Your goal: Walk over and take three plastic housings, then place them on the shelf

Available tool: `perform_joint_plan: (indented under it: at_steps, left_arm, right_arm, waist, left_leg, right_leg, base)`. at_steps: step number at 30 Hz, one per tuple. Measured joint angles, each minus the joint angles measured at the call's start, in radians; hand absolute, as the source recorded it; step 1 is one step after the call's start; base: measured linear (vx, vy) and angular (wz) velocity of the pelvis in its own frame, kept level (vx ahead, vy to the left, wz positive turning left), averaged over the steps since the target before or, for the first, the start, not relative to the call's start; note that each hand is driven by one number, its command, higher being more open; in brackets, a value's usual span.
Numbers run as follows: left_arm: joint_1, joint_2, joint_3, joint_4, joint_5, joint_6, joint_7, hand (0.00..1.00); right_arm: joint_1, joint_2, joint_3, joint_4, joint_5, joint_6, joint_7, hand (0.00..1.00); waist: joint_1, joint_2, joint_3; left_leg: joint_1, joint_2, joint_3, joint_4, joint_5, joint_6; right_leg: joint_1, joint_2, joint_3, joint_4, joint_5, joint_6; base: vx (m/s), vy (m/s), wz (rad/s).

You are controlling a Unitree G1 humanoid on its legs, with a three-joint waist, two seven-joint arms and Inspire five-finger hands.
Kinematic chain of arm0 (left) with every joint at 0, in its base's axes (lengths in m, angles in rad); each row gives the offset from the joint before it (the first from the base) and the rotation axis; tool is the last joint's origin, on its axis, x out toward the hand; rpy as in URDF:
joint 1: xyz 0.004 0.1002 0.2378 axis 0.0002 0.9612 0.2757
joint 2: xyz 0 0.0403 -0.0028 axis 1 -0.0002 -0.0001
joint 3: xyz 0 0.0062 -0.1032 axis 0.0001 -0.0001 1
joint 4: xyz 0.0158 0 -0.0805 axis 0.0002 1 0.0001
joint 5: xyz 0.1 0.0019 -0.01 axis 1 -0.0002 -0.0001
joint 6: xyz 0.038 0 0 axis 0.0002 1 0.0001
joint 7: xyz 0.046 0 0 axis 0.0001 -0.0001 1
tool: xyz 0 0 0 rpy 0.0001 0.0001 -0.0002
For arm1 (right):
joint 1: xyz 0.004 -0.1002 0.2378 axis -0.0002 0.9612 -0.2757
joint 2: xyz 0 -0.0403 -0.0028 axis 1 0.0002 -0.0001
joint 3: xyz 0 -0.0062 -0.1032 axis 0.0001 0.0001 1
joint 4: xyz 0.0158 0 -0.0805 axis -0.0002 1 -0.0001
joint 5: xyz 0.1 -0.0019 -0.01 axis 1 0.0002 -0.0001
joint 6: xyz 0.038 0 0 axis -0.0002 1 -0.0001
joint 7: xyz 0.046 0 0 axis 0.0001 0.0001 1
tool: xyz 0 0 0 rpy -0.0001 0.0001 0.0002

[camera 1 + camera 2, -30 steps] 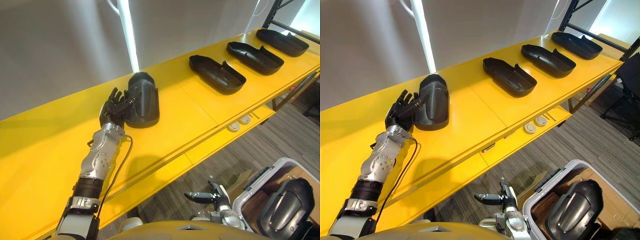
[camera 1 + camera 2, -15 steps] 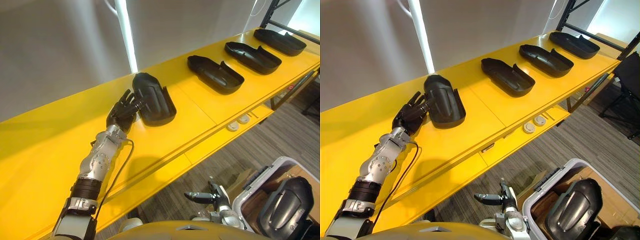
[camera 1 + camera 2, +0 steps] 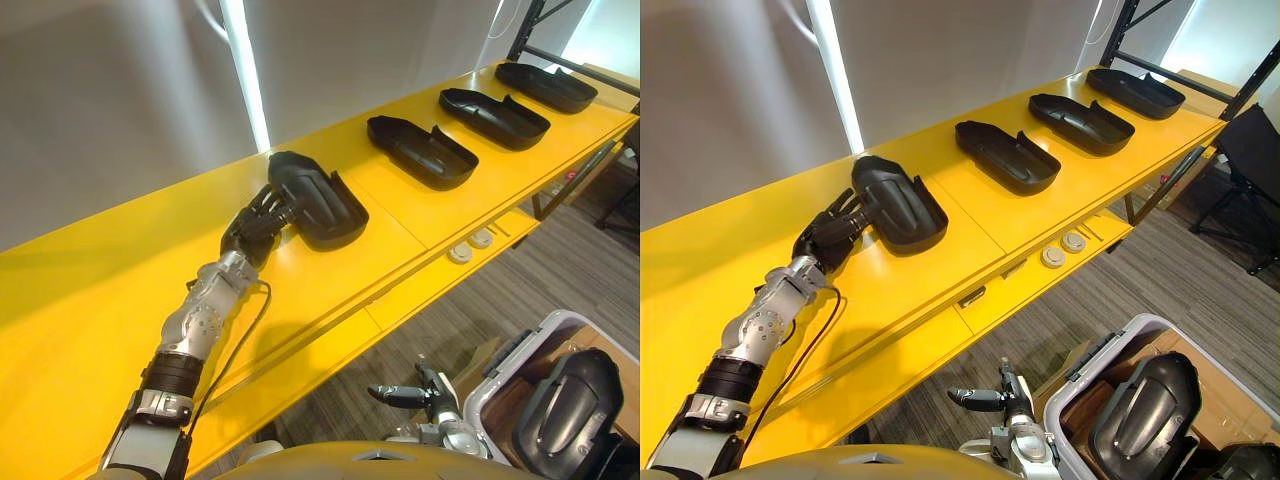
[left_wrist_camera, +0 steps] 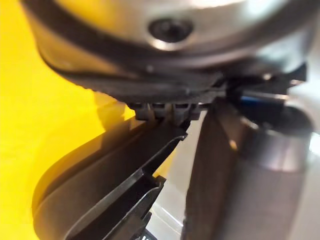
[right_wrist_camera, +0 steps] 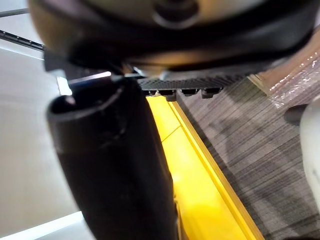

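Reaching out across the long yellow shelf (image 3: 110, 300), the left hand (image 3: 255, 228) lays its straightened fingers (image 3: 276, 208) against the near end of a black moulded plastic housing (image 3: 322, 198). That housing lies on the shelf just beyond the fingertips, touched but not clasped. Further out past the hand, a row of three more black plastic housings (image 3: 495, 105) lies well apart. The right hand (image 3: 415, 393) hangs low, fingers loosely extended and empty. Just beside it, a white-rimmed bin (image 3: 565, 320) holds another dark domed housing (image 3: 572, 405).
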Motion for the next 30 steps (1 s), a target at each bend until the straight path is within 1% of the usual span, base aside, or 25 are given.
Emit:
perform_joint_plan:
  at_steps: [5,9,12,14,17,19,21,22,24,25,26,28,29,30]
  left_arm:
    - [-0.028,-0.006,-0.044,0.005,-0.002,0.017,-0.006,1.0]
    - [-0.034,-0.014,-0.045,0.005,-0.027,0.037,-0.005,1.0]
    - [-0.035,-0.028,-0.044,0.005,-0.014,0.029,0.029,1.0]
    - [-0.037,-0.039,-0.045,0.005,0.078,0.001,0.07,1.0]
    - [-0.04,-0.045,-0.027,0.036,0.285,-0.048,0.154,1.0]
    - [-0.041,-0.046,-0.008,0.056,0.379,-0.064,0.191,1.0]
    - [-0.04,-0.05,-0.007,0.064,0.453,-0.088,0.23,1.0]
    - [-0.04,-0.054,-0.005,0.066,0.473,-0.099,0.26,1.0]
    - [-0.031,-0.071,0.018,0.062,0.551,-0.125,0.346,1.0]
    - [-0.009,-0.079,0.031,0.038,0.586,-0.146,0.4,1.0]
    - [0.016,-0.087,0.041,0.008,0.607,-0.154,0.427,1.0]
    - [0.165,-0.139,0.062,-0.205,0.654,-0.195,0.518,1.0]
    - [0.203,-0.154,0.063,-0.256,0.656,-0.21,0.529,1.0]
    - [0.275,-0.182,0.06,-0.343,0.685,-0.231,0.546,1.0]
  right_arm:
    - [-0.004,0.001,0.0,0.0,0.0,0.0,0.0,1.0]
    - [-0.009,0.001,0.001,0.006,0.001,0.0,-0.001,1.0]
    - [-0.011,0.001,0.002,0.01,0.001,0.0,-0.001,1.0]
    - [-0.012,0.001,0.002,0.01,0.002,0.0,-0.002,1.0]
    - [-0.014,0.001,0.004,0.009,0.009,0.0,-0.004,1.0]
    - [-0.014,0.001,0.005,0.009,0.009,0.0,-0.006,1.0]
    - [-0.011,0.0,0.004,0.007,0.007,-0.008,-0.013,1.0]
    - [-0.01,0.0,0.006,0.003,0.001,-0.009,-0.02,1.0]
    - [0.002,0.001,0.014,-0.032,-0.022,-0.013,-0.05,1.0]
    - [0.021,0.002,0.023,-0.066,-0.041,-0.023,-0.081,1.0]
    - [0.035,0.003,0.029,-0.095,-0.053,-0.026,-0.097,1.0]
    - [0.105,0.01,0.029,-0.288,-0.068,-0.044,-0.158,1.0]
    - [0.12,0.01,0.028,-0.338,-0.068,-0.052,-0.166,1.0]
    - [0.145,0.009,0.023,-0.439,-0.066,-0.07,-0.171,1.0]
  waist:
    - [-0.01,0.002,-0.001]
    - [-0.013,0.002,-0.001]
    - [-0.013,0.002,-0.001]
    - [-0.015,0.002,-0.001]
    - [-0.026,0.003,-0.002]
    - [-0.035,0.002,-0.002]
    - [-0.036,0.001,-0.001]
    - [-0.035,0.0,-0.001]
    - [-0.032,-0.001,0.0]
    - [-0.031,-0.002,0.001]
    - [-0.031,-0.002,0.001]
    - [-0.021,0.002,0.002]
    - [-0.016,0.002,0.002]
    - [-0.005,0.001,0.002]
  left_leg:
    - [0.001,0.001,0.003,0.0,0.0,0.0]
    - [0.002,0.001,0.004,0.0,0.0,0.0]
    - [0.003,0.001,0.005,0.0,0.0,0.0]
    - [0.004,0.001,0.006,0.0,-0.001,0.0]
    - [0.011,0.002,0.012,0.0,-0.002,-0.001]
    - [0.019,0.003,0.015,0.0,-0.006,-0.002]
    - [0.019,0.003,0.016,0.0,-0.007,-0.002]
    - [0.019,0.003,0.016,0.0,-0.007,-0.003]
    - [0.019,0.003,0.013,0.0,-0.009,-0.004]
    - [0.017,0.003,0.009,0.0,-0.009,-0.004]
    - [0.014,0.003,0.007,0.0,-0.009,-0.005]
    - [-0.014,0.003,0.001,0.001,-0.007,-0.003]
    - [-0.018,0.003,0.001,0.002,-0.005,-0.002]
    - [-0.016,0.003,0.001,0.004,-0.005,-0.002]
  right_leg:
    - [-0.001,0.0,0.002,0.0,0.0,0.0]
    - [-0.001,0.0,0.004,0.0,0.0,0.0]
    - [-0.001,0.0,0.005,0.0,0.0,0.0]
    - [0.0,0.0,0.006,0.0,0.0,0.0]
    - [0.002,0.0,0.012,0.0,0.0,0.0]
    - [0.009,0.0,0.016,-0.002,0.0,0.0]
    - [0.009,0.001,0.017,-0.004,0.0,0.0]
    - [0.01,0.001,0.017,-0.004,0.0,0.0]
    - [0.012,0.001,0.013,-0.004,-0.001,-0.001]
    - [0.013,0.001,0.009,-0.004,-0.002,-0.002]
    - [0.011,0.001,0.009,-0.004,-0.002,-0.003]
    - [-0.014,0.004,0.007,0.006,-0.003,-0.004]
    - [-0.019,0.004,0.007,0.008,-0.003,-0.004]
    - [-0.019,0.004,0.005,0.011,-0.003,-0.004]
  base:
    - [0.0,0.0,0.0]
    - [0.0,0.0,0.0]
    - [0.0,0.0,0.0]
    - [0.0,0.0,0.0]
    - [0.0,0.0,-0.06]
    - [0.0,0.0,-0.06]
    - [0.0,0.0,-0.02]
    - [0.0,0.0,0.0]
    - [0.0,0.0,0.05]
    - [0.0,0.0,0.08]
    - [0.0,0.0,0.07]
    - [0.02,-0.007,0.05]
    - [0.03,-0.009,0.03]
    - [0.02,-0.011,0.05]
